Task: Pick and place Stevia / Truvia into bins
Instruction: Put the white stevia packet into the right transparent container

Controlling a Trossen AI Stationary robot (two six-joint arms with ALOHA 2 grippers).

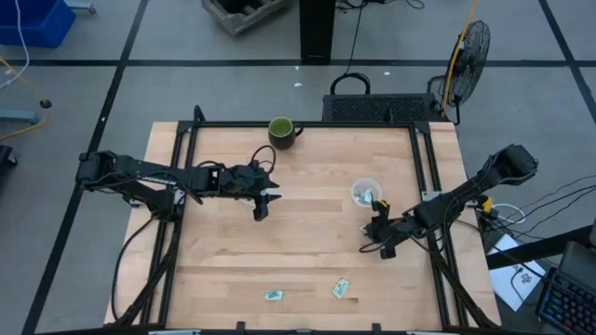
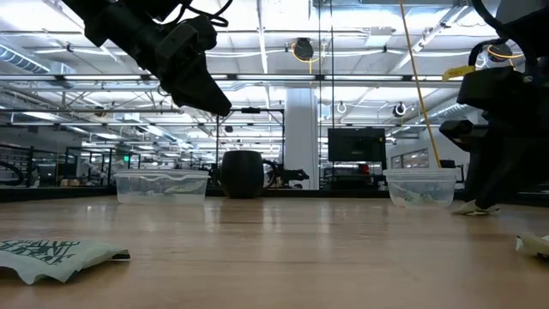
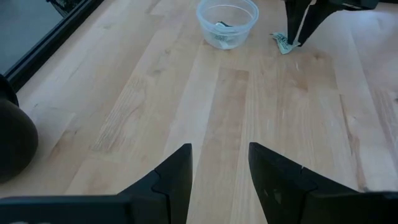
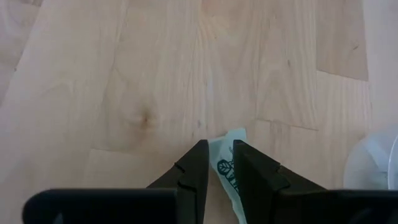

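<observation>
The right gripper [image 4: 219, 163] was down at the pale wooden table [image 1: 307, 186], and its two dark fingers [image 4: 189, 168] were closing on a small pale green and white paper sachet [image 4: 227, 163]. The sachet stuck out between the fingertips and lay on the wood. In the left wrist view the same sachet [image 3: 282, 43] showed under the right gripper [image 3: 300, 31]. Just beside this gripper stood the round clear plastic cup [image 1: 365, 194]. It [image 3: 226, 22] already had some sachets inside.

The left gripper [image 3: 219, 163] hung in the air above the middle of the table. Its two dark fingers [image 3: 177, 171] were spread apart, with only bare wood showing between them. From above, this gripper [image 1: 261, 207] was well apart from the right gripper [image 1: 380, 233]. The dark green mug with a handle [image 1: 282, 131] stood near it, out by the far edge of the table.

Two more pale green and white sachets lay flat on the table, well apart from both grippers, down by the near edge. One sachet [image 1: 273, 295] was on the left arm's side. The other sachet [image 1: 341, 288] was closer to the right gripper. In the low view, a rounded-square clear plastic tub [image 2: 160, 185] stood far back below the left gripper [image 2: 202, 90], and the near sachet [image 2: 53, 257] lay in front.
</observation>
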